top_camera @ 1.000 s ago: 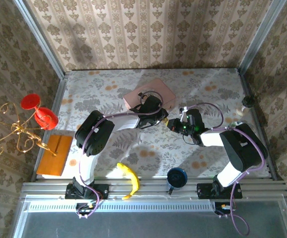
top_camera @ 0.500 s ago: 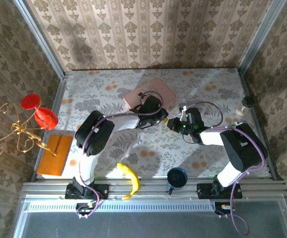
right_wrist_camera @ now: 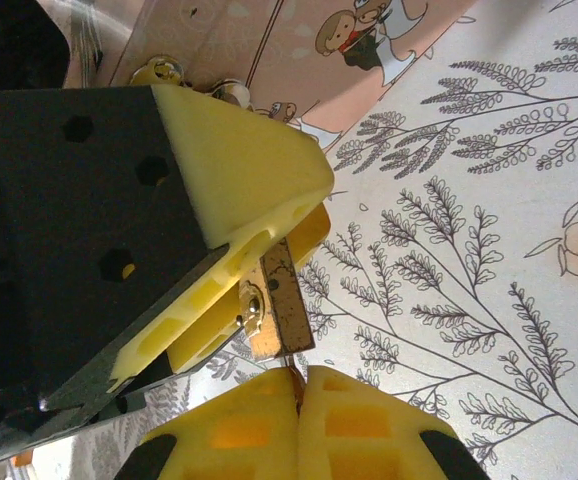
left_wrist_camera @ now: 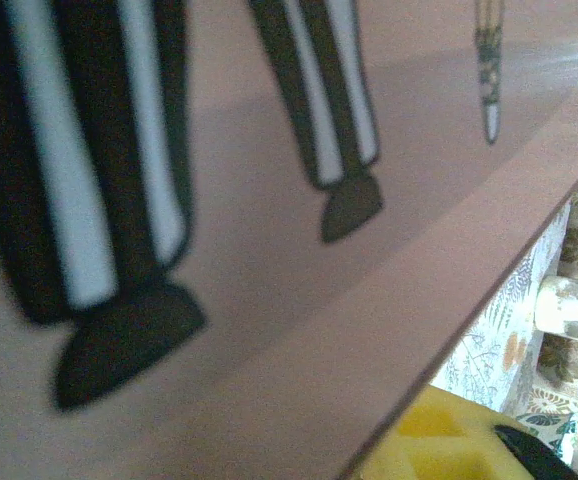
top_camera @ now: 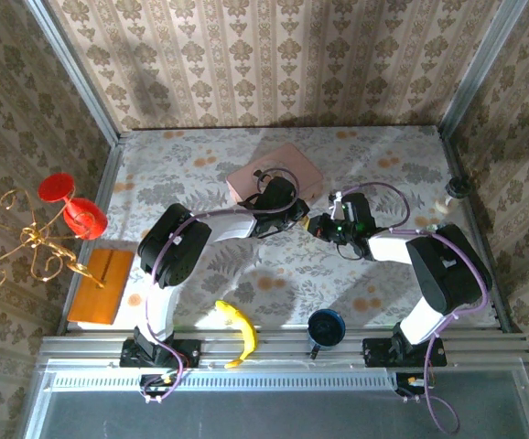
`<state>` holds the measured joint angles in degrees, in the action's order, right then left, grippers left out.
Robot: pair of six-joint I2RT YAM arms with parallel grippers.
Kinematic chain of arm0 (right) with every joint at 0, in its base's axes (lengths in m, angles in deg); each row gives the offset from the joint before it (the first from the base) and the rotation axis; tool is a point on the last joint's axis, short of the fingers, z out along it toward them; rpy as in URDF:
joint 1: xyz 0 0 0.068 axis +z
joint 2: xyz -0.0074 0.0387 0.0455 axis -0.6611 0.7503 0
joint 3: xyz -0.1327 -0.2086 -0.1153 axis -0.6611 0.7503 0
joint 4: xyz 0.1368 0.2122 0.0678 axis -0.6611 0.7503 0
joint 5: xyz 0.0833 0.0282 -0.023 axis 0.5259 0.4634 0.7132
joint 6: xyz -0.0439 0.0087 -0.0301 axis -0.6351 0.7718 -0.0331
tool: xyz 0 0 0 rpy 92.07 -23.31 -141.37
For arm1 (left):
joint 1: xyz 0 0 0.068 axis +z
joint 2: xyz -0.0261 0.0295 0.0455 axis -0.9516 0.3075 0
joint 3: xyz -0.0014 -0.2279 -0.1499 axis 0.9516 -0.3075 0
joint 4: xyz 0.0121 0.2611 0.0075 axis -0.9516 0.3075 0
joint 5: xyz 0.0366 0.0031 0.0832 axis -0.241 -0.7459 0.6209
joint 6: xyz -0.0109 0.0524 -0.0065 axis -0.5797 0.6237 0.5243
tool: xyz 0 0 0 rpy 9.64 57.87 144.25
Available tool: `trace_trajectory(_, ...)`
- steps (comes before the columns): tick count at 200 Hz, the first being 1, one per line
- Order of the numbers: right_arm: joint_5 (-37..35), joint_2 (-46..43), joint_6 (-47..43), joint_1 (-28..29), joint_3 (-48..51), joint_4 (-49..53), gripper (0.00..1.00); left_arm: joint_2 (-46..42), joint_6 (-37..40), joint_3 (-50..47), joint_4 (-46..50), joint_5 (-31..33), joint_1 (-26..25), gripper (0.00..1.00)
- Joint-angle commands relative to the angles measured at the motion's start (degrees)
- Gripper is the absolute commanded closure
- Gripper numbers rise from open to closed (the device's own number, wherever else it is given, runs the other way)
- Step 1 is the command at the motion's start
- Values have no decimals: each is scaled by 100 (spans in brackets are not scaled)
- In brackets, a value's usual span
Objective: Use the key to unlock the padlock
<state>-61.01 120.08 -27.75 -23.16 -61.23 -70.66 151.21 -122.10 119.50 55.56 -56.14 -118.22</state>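
Inspection: 1 padlock (right_wrist_camera: 281,305) is sitting above the table, just beside 1 pink box (right_wrist_camera: 299,40); the left gripper (right_wrist_camera: 311,215), jaws partly apart, is clamping it between 2 yellow pads (right_wrist_camera: 239,150); the right gripper (right_wrist_camera: 299,392) is pinching fully closed on 1 key (right_wrist_camera: 292,373), which is touching the padlock; 1 banana (top_camera: 237,331) is lying near the bases.

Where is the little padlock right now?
In the right wrist view the padlock is gripped between the yellow pads of the left gripper, beside the pink box.
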Motion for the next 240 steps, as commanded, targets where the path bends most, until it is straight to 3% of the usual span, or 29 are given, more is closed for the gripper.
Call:
trace_trajectory(1, 232, 47, -156, -102, -345, -473, 100, -148, -195, -167, -57, -672, -171, 100)
trace_trajectory(118, 1046, 894, 822, -406, -337, -2262, 100, -138, -207, -173, -178, -919, -283, 100)
trace_trajectory(240, 659, 223, -100, -489, -712, -517, 98, -235, -143, -240, -77, -1062, -248, 100)
